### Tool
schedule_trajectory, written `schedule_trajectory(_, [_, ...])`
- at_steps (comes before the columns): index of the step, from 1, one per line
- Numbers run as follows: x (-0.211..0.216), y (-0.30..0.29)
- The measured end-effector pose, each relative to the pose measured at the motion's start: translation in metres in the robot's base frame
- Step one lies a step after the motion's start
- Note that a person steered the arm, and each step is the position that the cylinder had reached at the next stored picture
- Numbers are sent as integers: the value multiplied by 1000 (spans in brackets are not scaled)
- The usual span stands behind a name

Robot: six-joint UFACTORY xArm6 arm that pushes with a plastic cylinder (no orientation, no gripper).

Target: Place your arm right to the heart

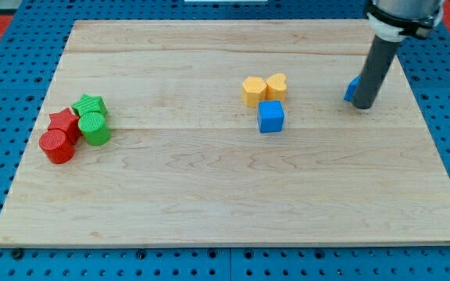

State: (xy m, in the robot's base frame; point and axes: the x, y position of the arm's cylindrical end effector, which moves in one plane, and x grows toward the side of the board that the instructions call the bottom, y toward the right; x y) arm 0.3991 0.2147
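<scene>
The yellow heart block (277, 85) lies in the upper middle of the board, touching a yellow hexagon block (252, 91) on its left. A blue cube (271, 116) sits just below them. My tip (364, 105) rests on the board well to the right of the heart, about a hundred pixels away. A second blue block (351, 90) is mostly hidden behind the rod, touching its left side.
At the view's left is a cluster: a green star block (91, 104), a green cylinder (94, 129), a red star block (64, 122) and a red cylinder (57, 147). The wooden board (225, 203) lies on a blue pegboard.
</scene>
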Motion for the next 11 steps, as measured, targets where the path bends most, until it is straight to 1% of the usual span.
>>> schedule_trajectory(1, [-42, 3])
schedule_trajectory(3, [-140, 5])
schedule_trajectory(4, [-155, 9])
schedule_trajectory(5, [-69, 19])
schedule_trajectory(6, [-15, -26])
schedule_trajectory(7, [-12, -56])
schedule_trajectory(11, [-9, -60])
